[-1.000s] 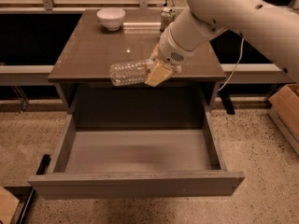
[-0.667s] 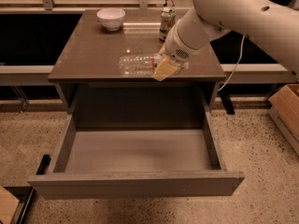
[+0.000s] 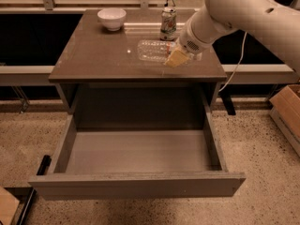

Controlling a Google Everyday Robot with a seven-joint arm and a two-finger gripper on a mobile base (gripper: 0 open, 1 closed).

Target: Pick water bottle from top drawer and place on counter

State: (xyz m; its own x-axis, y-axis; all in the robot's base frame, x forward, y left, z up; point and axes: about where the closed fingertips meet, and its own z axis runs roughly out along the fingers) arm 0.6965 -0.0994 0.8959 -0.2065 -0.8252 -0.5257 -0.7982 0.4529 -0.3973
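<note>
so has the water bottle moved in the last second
Yes. The water bottle, held in the gripper, went from the counter front edge back toward the soda can.

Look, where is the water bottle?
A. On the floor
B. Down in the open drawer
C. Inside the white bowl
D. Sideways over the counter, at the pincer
D: the water bottle lies sideways over the counter, one end held in the pincer, well above the open top drawer.
</note>
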